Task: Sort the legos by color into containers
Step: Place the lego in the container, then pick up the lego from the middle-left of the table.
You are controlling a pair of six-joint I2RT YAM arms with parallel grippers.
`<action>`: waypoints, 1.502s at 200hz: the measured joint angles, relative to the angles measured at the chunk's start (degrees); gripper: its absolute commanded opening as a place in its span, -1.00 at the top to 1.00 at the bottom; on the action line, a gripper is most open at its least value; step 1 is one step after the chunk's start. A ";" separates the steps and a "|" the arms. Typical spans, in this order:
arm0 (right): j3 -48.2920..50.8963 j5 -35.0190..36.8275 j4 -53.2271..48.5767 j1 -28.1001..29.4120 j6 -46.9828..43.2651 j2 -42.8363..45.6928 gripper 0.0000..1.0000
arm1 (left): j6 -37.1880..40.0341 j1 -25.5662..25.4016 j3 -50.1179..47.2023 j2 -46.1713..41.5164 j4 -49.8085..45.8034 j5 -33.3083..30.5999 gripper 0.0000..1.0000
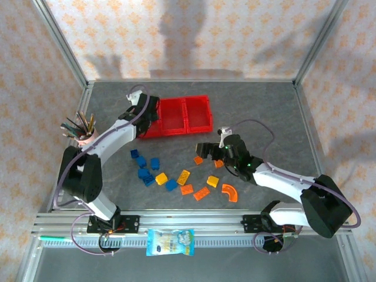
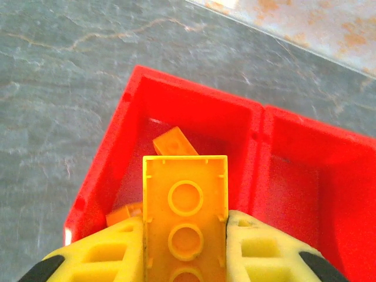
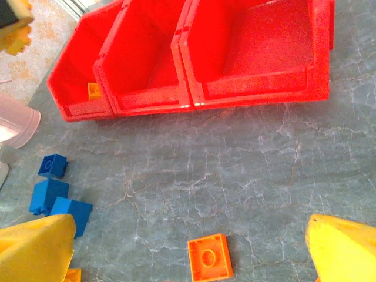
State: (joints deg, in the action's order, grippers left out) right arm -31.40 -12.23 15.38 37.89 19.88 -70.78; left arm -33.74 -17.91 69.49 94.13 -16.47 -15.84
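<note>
Placement explains your left arm's pose: the left gripper hangs over the end bin of the red tray, the compartment nearest the pen cup, so that what it carries would drop inside the walls rather than onto the table. Its jaws are drawn in narrow and clamped on a yellow brick, pinched by the long sides, with the hollow underside facing the wrist camera and the free end sticking out over the bin floor. Two smaller pieces already lie in that bin. They look orange to me, though the red glow off the walls makes yellow and orange hard to tell apart, so check before you release. The middle bin beside it looks bare from the left wrist.

Your right gripper sits well short of the tray, on its near side, with the jaws spread as wide as they go and nothing between them. It is poised low above an orange square brick lying flat on the table, studs down, which I judge to be its next pick. The rest of the legos lie scattered on that same near side of the tray: blue bricks toward the pen-cup end, and yellow and orange ones, including an orange arc, further along.
</note>
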 measured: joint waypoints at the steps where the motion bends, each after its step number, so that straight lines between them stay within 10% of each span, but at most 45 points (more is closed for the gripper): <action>1: -0.11 0.07 -0.04 0.00 0.00 0.00 -0.99 | 0.02 0.11 0.07 0.17 0.07 0.00 0.55; 41: -3.06 1.44 -1.11 0.00 -0.76 0.00 -0.99 | 1.57 3.30 3.89 7.02 0.92 1.29 -0.01; 140: -4.22 2.19 -5.79 0.00 -1.84 1.95 -1.00 | 2.36 2.21 -0.44 0.07 0.90 9.94 -0.18; 300: 4.33 1.64 -23.56 -2.49 7.93 13.64 -1.00 | 0.79 -30.84 -13.35 -7.50 -7.39 15.65 -0.48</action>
State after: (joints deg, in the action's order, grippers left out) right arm -27.07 -10.59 -8.19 35.40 27.81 -57.14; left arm -32.95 -48.75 56.14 86.63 -23.86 -0.19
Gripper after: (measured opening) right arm 0.998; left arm 0.721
